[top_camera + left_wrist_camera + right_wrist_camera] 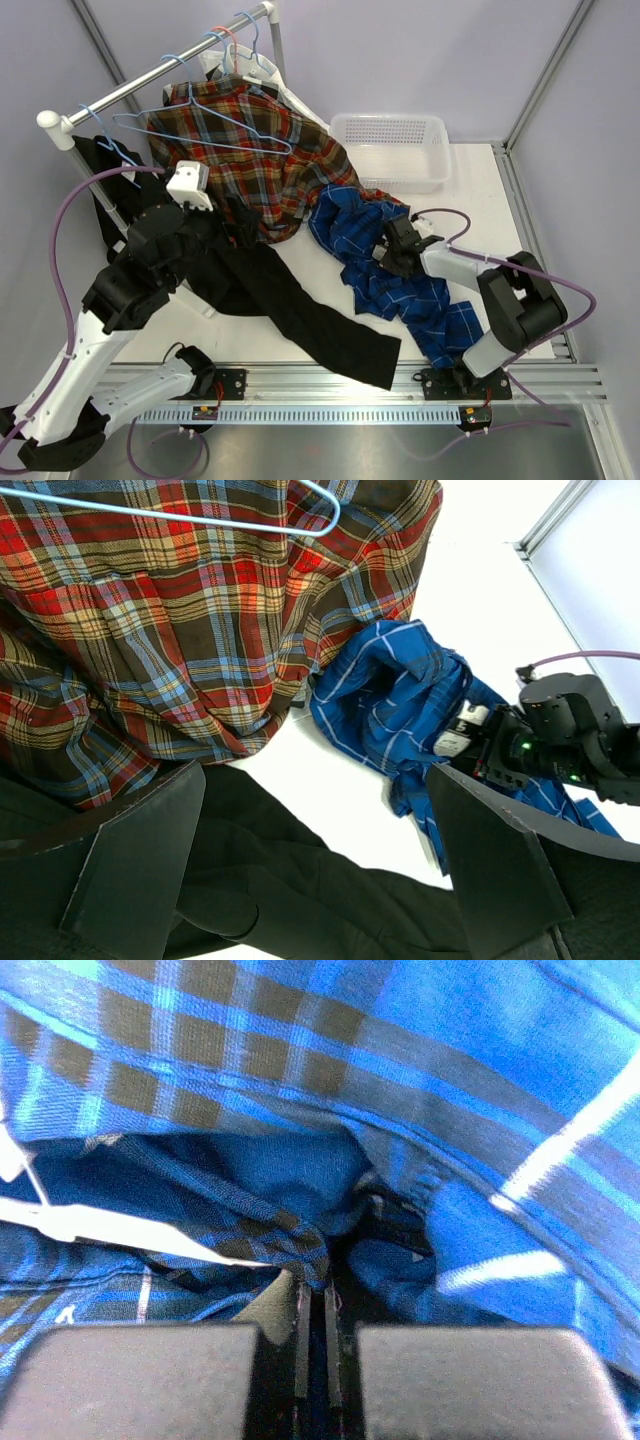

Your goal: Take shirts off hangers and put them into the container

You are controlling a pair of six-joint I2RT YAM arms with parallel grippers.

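The blue plaid shirt (400, 285) lay off any hanger, crumpled on the table (470, 190) at about five o'clock from the middle of the top view. A raised fold of it was pinched by the right gripper (318, 1295), whose jaws were seen clenched almost together on the cloth in the wrist view. The fold was probably chosen because it stood up from the heap and gave the narrow fingers something to bite.

The container (400, 170) stood at roughly twelve o'clock from this shirt, near it and apart, with nothing visible inside. A lift and a short carry were judged to be what remained for this garment.

At ten o'clock the red plaid shirt (250, 165) was draped from a light blue hanger (215, 125) hooked on the rail (160, 75), its lower edge spilling onto the table. The black shirt (290, 310) was spread at eight o'clock, partly under the red one.

The left gripper (315, 780) was held released, jaws wide, above the black shirt and just beside the red plaid's hem, grasping nothing, apparently kept clear of the right arm's work.
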